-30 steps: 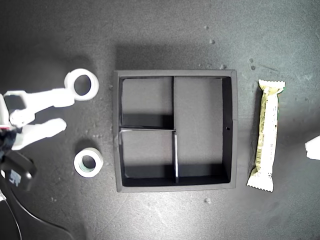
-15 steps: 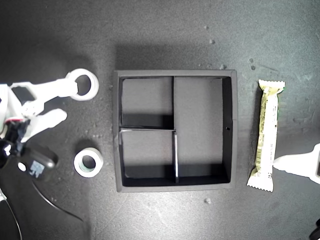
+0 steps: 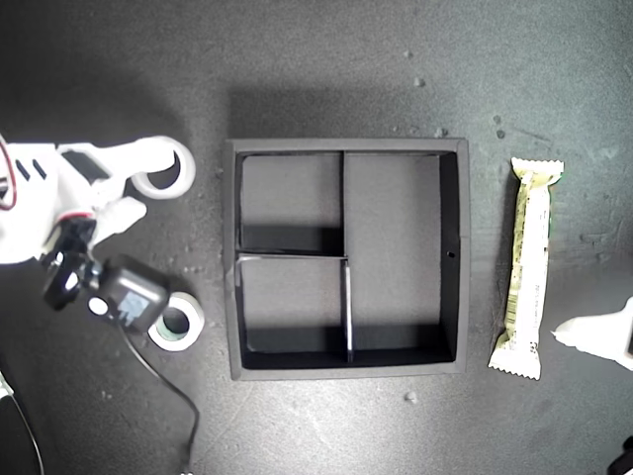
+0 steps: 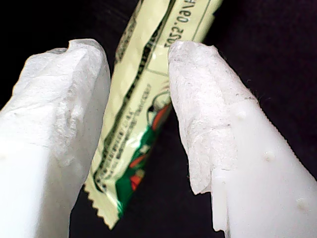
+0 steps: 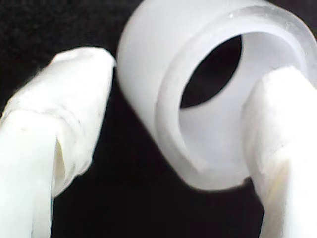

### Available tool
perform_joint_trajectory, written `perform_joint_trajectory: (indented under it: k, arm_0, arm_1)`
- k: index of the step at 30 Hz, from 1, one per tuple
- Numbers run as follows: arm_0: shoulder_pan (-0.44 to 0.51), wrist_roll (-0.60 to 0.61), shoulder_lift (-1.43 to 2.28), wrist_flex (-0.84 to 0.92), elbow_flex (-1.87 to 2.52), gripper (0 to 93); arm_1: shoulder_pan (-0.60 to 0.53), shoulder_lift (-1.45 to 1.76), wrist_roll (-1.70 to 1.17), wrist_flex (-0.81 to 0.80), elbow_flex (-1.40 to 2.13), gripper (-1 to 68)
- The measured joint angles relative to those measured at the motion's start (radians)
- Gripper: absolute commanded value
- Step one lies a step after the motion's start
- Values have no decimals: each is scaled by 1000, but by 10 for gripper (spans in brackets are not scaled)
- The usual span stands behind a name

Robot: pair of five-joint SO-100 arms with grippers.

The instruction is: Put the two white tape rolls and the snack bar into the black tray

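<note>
The black tray (image 3: 463, 247) lies mid-table with nothing in its compartments. At the exterior view's left, the wider white tape roll (image 3: 176, 181) (image 5: 148, 74) has one finger of my second gripper (image 3: 148, 186) (image 5: 181, 74) in its hole and the other outside; the jaws are open around its wall. The smaller tape roll (image 3: 186, 323) lies below it in that view, partly hidden by the black wrist camera (image 3: 124, 302). The snack bar (image 3: 529, 267) (image 4: 143, 114) lies right of the tray. My first gripper (image 4: 138, 49) is open, its fingers on either side of the bar's lower end.
A black cable (image 3: 158, 386) trails from the wrist camera toward the exterior view's bottom edge. Small pale specks (image 3: 410, 397) dot the dark table around the tray. One white finger (image 3: 593, 334) of the first gripper shows at the exterior view's right edge.
The second arm has turned and pushed toward the wide roll, and its camera has swung down beside the smaller roll. The first gripper's finger came in from the exterior view's right edge toward the bar's lower end.
</note>
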Motion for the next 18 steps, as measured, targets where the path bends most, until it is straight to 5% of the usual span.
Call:
perform_joint_trajectory:
  k: [18]
  arm_0:
    - [3, -81, 83, 57, 43, 147]
  arm_1:
    - [32, 0, -26, 87, 3, 70]
